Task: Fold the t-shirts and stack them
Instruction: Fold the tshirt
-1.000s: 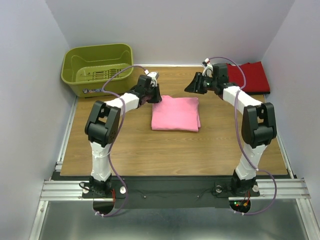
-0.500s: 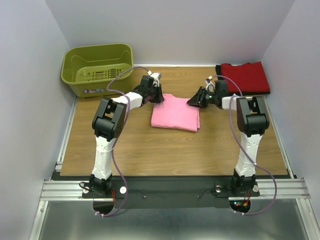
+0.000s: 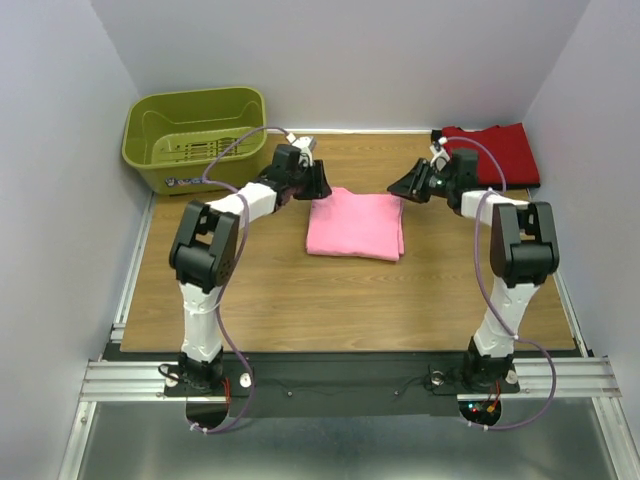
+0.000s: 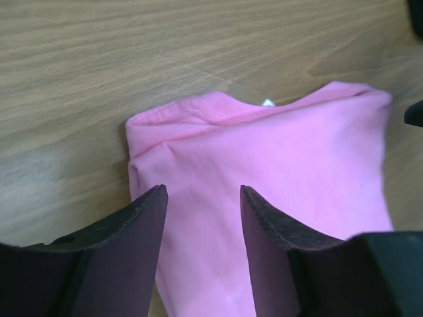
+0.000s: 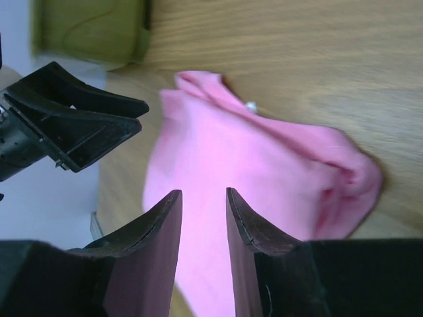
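Observation:
A folded bright pink t-shirt (image 3: 355, 226) lies flat in the middle of the table. My left gripper (image 3: 319, 184) hangs open just above its back left corner, with pink cloth (image 4: 277, 165) showing below the gap between the fingers (image 4: 202, 193). At the back right corner my right gripper (image 3: 402, 187) is open too, over the pink shirt (image 5: 264, 172), and nothing is pinched between its jaws (image 5: 203, 192). A folded red t-shirt (image 3: 497, 154) lies at the table's back right.
An olive-green plastic basket (image 3: 195, 130) stands at the back left, on the table's corner. Grey walls close in the back and both sides. The left gripper's black fingers (image 5: 92, 132) show at the upper left in the right wrist view.
My left gripper has opened over the pink shirt's back left corner. My right gripper dipped toward the back right corner, then rose and drew back a little. The shirt shifted slightly right.

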You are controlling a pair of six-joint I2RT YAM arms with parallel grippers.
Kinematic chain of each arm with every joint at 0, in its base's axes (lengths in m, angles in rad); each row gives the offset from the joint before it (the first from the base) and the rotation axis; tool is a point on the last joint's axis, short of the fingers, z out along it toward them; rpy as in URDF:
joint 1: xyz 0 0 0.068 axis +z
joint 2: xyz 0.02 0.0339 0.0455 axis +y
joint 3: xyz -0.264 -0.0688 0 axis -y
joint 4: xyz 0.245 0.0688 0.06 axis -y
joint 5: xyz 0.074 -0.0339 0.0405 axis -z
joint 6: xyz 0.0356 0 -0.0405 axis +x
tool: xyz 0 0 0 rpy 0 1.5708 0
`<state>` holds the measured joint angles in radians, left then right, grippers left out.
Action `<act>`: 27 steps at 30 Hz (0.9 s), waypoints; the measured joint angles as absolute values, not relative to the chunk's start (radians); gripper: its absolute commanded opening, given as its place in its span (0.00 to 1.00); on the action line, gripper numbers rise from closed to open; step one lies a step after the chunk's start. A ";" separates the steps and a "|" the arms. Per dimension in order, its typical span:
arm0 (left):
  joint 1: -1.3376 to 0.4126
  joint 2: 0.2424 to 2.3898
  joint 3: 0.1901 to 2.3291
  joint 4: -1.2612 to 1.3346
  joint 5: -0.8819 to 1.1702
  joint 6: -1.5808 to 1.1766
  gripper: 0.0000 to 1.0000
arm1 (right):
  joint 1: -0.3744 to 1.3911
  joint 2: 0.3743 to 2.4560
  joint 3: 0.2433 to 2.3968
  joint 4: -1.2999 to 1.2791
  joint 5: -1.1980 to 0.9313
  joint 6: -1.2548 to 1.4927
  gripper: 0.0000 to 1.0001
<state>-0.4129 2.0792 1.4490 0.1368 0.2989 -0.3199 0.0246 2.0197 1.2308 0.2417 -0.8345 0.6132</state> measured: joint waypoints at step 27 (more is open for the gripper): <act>-0.482 1.816 1.021 0.072 0.310 -0.414 0.10 | 0.213 2.001 0.965 0.075 -0.989 0.461 0.21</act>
<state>-0.4816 1.8156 1.0210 0.0723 0.3103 -0.4145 0.2131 2.0010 0.9653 0.0750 -0.9890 0.4610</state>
